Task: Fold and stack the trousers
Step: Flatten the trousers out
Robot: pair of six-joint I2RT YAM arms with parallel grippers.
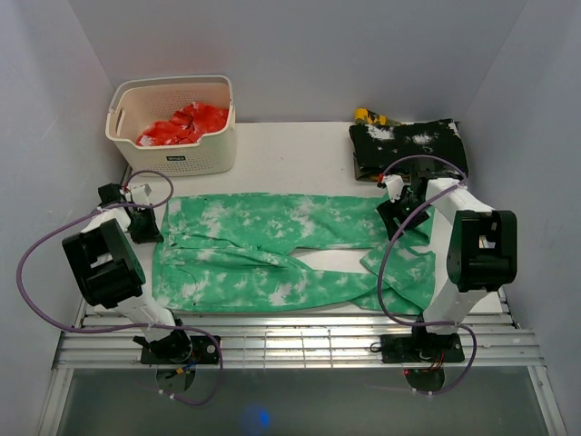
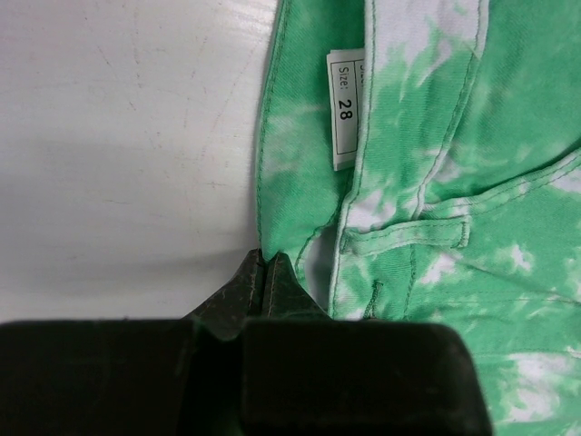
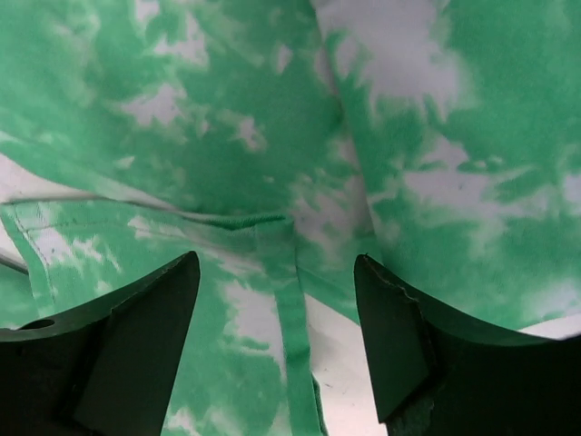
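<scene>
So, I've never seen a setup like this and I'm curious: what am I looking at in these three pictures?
Two robot arms stand at the near edge of a table. One picture looks down from above; the other two come from a camera on each wrist. Green-and-white trousers lie spread on the table, with a basket of red cloth and a folded black garment behind them. The left gripper is shut, pinching the trousers' waistband edge. The right gripper hangs open over a leg, holding nothing.

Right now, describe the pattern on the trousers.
The trousers are bright green with irregular white blotches; top external view shows it best.
</scene>
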